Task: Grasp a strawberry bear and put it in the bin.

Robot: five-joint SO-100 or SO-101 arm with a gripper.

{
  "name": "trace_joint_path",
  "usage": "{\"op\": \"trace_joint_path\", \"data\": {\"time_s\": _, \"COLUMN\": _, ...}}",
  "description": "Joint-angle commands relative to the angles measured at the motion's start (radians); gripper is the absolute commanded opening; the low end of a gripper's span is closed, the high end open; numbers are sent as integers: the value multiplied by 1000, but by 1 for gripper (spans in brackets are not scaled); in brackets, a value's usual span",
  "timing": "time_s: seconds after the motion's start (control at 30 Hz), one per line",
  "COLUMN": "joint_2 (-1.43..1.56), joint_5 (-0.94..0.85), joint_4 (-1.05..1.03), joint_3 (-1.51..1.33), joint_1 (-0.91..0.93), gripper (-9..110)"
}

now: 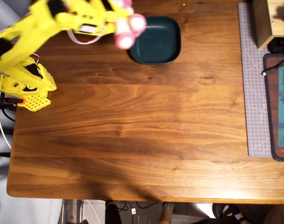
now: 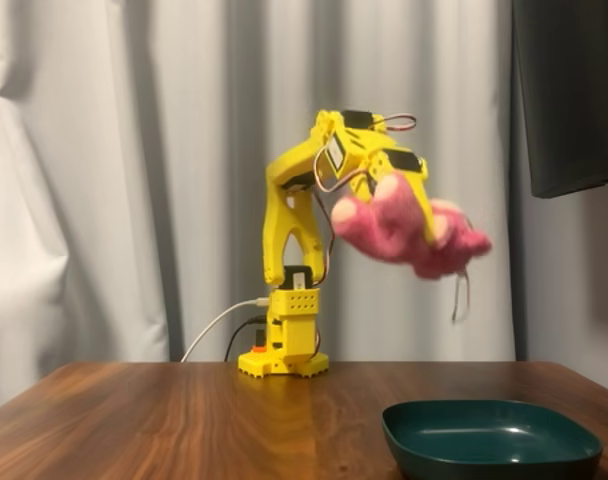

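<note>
My yellow gripper point(image 2: 419, 215) is shut on the pink strawberry bear point(image 2: 399, 235) and holds it high in the air. In the overhead view the bear point(image 1: 128, 28) shows as pink feet sticking out from under the gripper point(image 1: 115, 14), at the left rim of the dark teal bin point(image 1: 156, 39). In the fixed view the bin point(image 2: 489, 438) sits empty on the table at the lower right, well below the bear. Most of the bear's body is hidden by the arm in the overhead view.
The arm's yellow base point(image 1: 27, 86) stands at the table's left edge in the overhead view. A grey cutting mat point(image 1: 254, 84), a tablet point(image 1: 280, 107) and a wooden box point(image 1: 273, 21) lie along the right side. A curtain point(image 2: 114, 180) hangs behind the table.
</note>
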State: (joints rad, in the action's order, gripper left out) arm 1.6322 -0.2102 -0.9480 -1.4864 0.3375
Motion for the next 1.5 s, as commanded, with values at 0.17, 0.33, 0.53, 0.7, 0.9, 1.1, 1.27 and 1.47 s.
{"op": "trace_joint_path", "data": {"time_s": 0.17, "joint_2": -431, "joint_5": -3, "joint_4": -81, "joint_3": 561, "joint_1": -23, "gripper": 0}}
{"op": "trace_joint_path", "data": {"time_s": 0.33, "joint_2": -601, "joint_5": -3, "joint_4": -167, "joint_3": 779, "joint_1": 31, "gripper": 0}}
{"op": "trace_joint_path", "data": {"time_s": 0.53, "joint_2": -756, "joint_5": 5, "joint_4": -270, "joint_3": 1052, "joint_1": 87, "gripper": 0}}
{"op": "trace_joint_path", "data": {"time_s": 0.7, "joint_2": -897, "joint_5": 0, "joint_4": -402, "joint_3": 1302, "joint_1": 115, "gripper": 0}}
{"op": "trace_joint_path", "data": {"time_s": 0.9, "joint_2": -1002, "joint_5": -5, "joint_4": -431, "joint_3": 1482, "joint_1": 91, "gripper": 0}}
{"op": "trace_joint_path", "data": {"time_s": 1.1, "joint_2": -1006, "joint_5": -5, "joint_4": -413, "joint_3": 1482, "joint_1": 37, "gripper": 8}}
{"op": "trace_joint_path", "data": {"time_s": 1.27, "joint_2": -1006, "joint_5": -5, "joint_4": -443, "joint_3": 1489, "joint_1": 31, "gripper": 12}}
{"op": "trace_joint_path", "data": {"time_s": 1.47, "joint_2": -1006, "joint_5": -6, "joint_4": -456, "joint_3": 1502, "joint_1": 26, "gripper": 34}}
